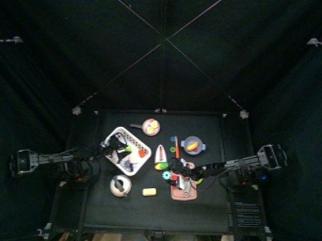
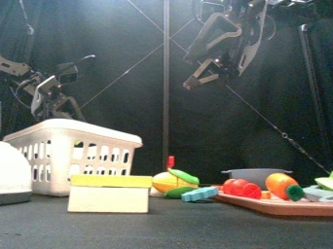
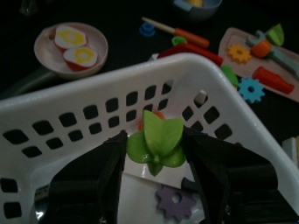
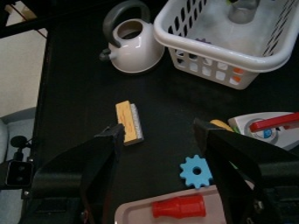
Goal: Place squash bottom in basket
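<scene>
a: where's the squash bottom (image 3: pixel 156 140)?
b: centre of the left wrist frame, pinched in the left pincer (image 3: pixel 159 154), over the white basket (image 3: pixel 70 112).
a: the right pincer (image 4: pixel 167 131)?
b: spread, empty, above the desk (image 4: pixel 82 87), lower centre of its frame.

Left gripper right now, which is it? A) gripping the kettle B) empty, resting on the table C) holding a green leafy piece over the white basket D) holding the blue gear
C: the left wrist view shows the left gripper shut on a green leafy piece, held above the inside of the white basket.
</scene>
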Available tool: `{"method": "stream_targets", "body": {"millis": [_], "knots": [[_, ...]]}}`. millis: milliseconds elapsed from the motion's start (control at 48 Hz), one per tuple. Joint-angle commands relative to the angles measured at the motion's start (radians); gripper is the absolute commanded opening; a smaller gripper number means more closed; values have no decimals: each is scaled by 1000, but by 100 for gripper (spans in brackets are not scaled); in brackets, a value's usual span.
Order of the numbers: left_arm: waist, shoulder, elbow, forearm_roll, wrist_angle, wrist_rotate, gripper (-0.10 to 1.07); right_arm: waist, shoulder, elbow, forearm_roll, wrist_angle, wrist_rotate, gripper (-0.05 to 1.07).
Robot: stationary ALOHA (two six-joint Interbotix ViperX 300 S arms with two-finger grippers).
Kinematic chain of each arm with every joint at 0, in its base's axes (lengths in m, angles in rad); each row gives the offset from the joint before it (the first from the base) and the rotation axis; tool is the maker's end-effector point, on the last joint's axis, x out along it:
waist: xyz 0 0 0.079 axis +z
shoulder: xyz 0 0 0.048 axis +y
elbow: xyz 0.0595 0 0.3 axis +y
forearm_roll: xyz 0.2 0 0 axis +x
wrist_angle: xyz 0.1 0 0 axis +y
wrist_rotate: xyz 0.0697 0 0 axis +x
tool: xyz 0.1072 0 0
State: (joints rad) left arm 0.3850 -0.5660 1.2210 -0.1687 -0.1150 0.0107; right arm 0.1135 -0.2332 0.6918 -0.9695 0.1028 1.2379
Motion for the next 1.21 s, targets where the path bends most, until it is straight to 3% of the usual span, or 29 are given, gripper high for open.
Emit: {"method": "stream_targets", "body": {"millis": [0, 417, 792, 1188], "knots": [[8, 29, -25, -8, 20, -2, 77, -6, -8, -20, 2, -5, 0, 95], [35, 57, -29, -9, 37, -3, 80, -3, -2, -11, 2, -5, 0, 95], [49, 49, -26, -20, 37, -3, 98, -5, 3, -11, 3, -5, 2, 95], [46, 35, -34, -18, 20, -2, 98, -3, 8, -5, 23, -5, 0, 95]]}}
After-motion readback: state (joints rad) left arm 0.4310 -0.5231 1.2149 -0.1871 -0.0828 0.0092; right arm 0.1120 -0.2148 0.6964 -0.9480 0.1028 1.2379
